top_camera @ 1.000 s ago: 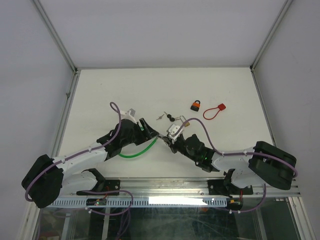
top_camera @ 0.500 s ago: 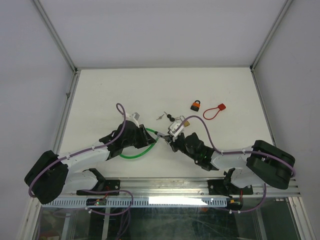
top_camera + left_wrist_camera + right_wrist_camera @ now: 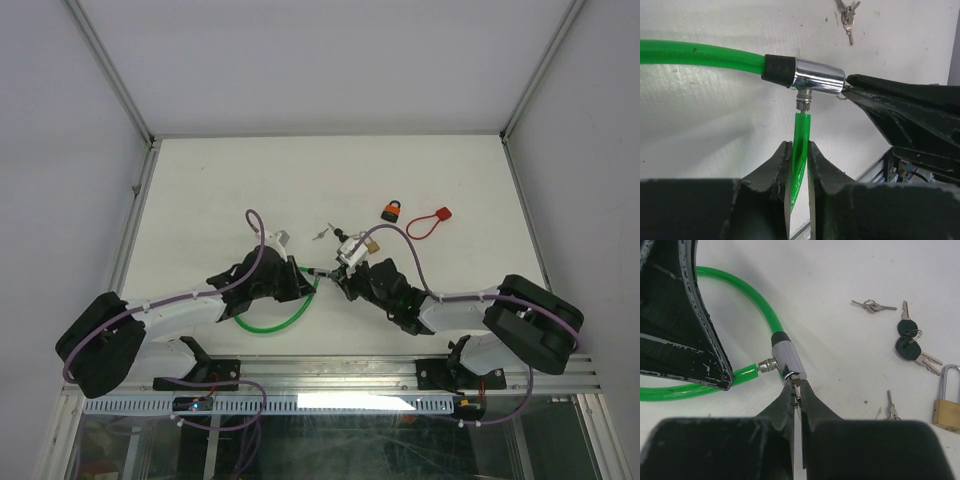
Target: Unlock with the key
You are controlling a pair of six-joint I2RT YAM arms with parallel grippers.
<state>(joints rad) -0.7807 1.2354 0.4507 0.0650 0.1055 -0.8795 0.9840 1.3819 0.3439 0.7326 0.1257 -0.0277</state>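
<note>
Left gripper [image 3: 799, 150] clamps the green plastic-coated cable [image 3: 801, 127]; right gripper [image 3: 796, 386] pinches a small metal key [image 3: 797, 381] at its chrome lock cylinder [image 3: 785, 360]

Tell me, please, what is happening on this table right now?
Two robot arms are working on a green plastic-coated cable lock with a chrome barrel. The left end effector is clamped on the green cable end just below its metal pin, which looks plugged into the barrel's side. The right end effector is shut at the barrel's end, apparently on a small key in the keyhole. The lock does not look open yet. Spare keys and a brass padlock lie unused nearby.
</note>
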